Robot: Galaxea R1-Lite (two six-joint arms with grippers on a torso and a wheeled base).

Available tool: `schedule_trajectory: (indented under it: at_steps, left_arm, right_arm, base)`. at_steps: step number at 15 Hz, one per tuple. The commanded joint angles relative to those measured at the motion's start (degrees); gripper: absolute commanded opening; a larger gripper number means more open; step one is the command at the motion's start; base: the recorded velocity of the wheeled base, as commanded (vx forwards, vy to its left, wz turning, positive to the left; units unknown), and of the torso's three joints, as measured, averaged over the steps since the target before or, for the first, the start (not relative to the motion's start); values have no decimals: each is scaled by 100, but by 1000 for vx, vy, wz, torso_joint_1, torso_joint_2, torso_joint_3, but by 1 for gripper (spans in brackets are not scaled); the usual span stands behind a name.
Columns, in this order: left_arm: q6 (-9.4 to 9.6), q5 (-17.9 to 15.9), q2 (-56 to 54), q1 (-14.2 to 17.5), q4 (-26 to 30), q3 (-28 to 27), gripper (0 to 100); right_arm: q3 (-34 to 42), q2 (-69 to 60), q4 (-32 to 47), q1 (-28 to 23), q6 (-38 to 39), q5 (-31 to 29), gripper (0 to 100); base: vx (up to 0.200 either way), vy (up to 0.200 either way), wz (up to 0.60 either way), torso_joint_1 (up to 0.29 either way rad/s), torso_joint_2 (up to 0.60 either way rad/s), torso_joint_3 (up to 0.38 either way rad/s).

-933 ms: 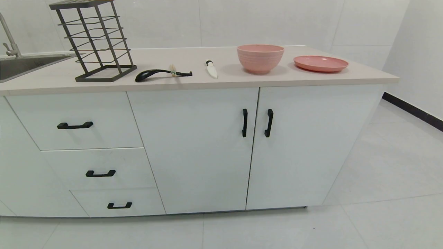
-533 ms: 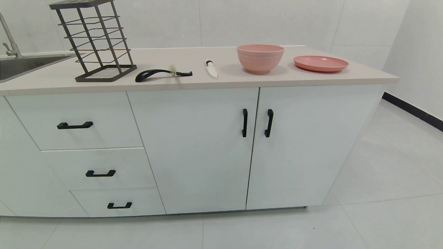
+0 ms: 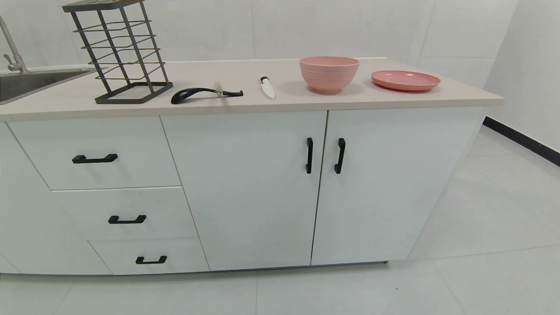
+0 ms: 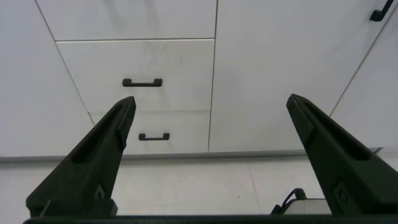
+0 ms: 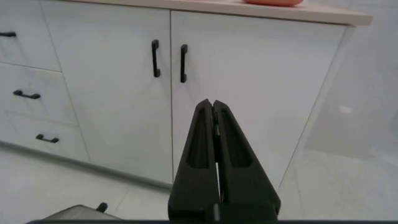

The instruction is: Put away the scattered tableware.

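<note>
On the beige countertop (image 3: 87, 103) lie a black ladle (image 3: 192, 93), a wooden stick (image 3: 218, 89) crossing its handle, and a white knife (image 3: 267, 87). To their right stand a pink bowl (image 3: 329, 73) and a flat pink plate (image 3: 405, 80). A black wire rack (image 3: 120, 52) stands at the counter's left. My left gripper (image 4: 211, 112) is open, held low in front of the lower drawers (image 4: 143, 81). My right gripper (image 5: 213, 115) is shut on nothing, facing the double cabinet doors (image 5: 168, 61) below the plate (image 5: 273, 2).
A steel sink (image 3: 26, 81) with a tap (image 3: 11, 48) sits at the counter's far left. Three drawers with black handles (image 3: 94, 158) are left of two cabinet doors (image 3: 323, 155). Open tiled floor (image 3: 481, 245) spreads to the right and front.
</note>
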Motion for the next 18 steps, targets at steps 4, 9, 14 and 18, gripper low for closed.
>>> schedule_trajectory:
  at_steps: [4,9,14,18]
  left_arm:
    - [-1,-4,2,0,0,0,100]
    - [-1,-4,2,0,0,0,100]
    - [8,-4,2,0,0,0,100]
    - [-1,-4,2,0,0,0,100]
  right_arm:
    - [-105,2121,-349,457,-11,74,100]
    - [-26,3659,-1835,492,-29,135,100]
    - [-123,5822,-3979,571,-20,328,100]
    - [-158,7351,-5438,598,-213,698,100]
  base:
    - [0,0,0,0,0,0]
    - [0,0,0,0,0,0]
    - [0,0,0,0,0,0]
    - [0,0,0,0,0,0]
